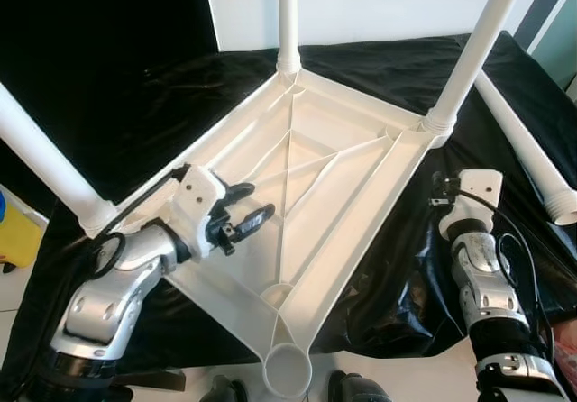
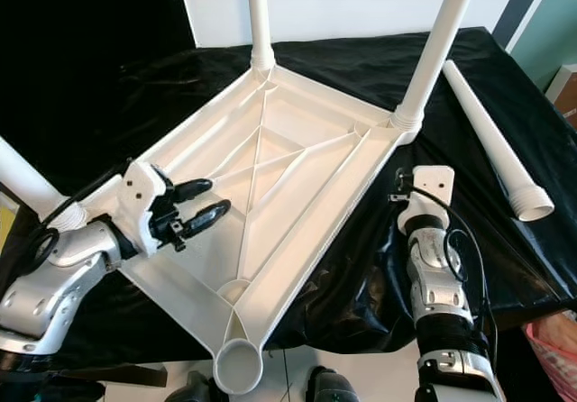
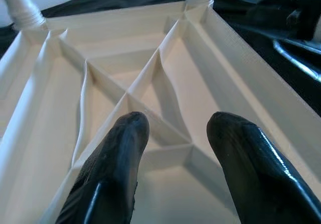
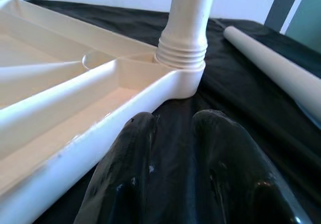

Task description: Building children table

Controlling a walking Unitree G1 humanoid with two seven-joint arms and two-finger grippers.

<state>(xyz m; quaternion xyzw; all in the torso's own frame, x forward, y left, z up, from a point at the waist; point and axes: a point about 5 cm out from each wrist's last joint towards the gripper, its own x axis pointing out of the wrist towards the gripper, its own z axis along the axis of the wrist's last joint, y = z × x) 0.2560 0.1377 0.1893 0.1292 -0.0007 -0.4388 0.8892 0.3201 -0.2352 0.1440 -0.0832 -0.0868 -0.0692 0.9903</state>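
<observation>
Nearest the camera: one empty round leg socket [image 1: 288,370] at the near corner of the upturned white plastic tabletop [image 1: 356,195], ribbed underside facing up. One tabletop, lying on a black sheet [image 1: 180,95] that covers the bench.

Legs: four white tubes in all. Three stand screwed into corner sockets: far-corner leg [image 1: 288,14], right-corner leg [image 1: 476,46], left-corner leg [image 1: 41,163]. One loose leg [image 2: 491,141] lies flat on the sheet, right of the tabletop, apart from it, open threaded end toward the camera.

Left pincer [image 1: 242,211] hovers over the left part of the tabletop's underside, above the diagonal ribs; its two black fingers [image 3: 115,169] are spread moderately apart, holding nothing.

Right pincer [image 4: 173,128] sits low on the black sheet just beside the tabletop's right edge, pointing at the right-corner socket; its two fingers are slightly apart with nothing between them. Right arm [image 1: 487,285] runs along the right side of the tabletop.

Beyond the bench: white wall [image 1: 379,5]. Left edge: yellow thing [image 1: 16,235], can't tell what.
</observation>
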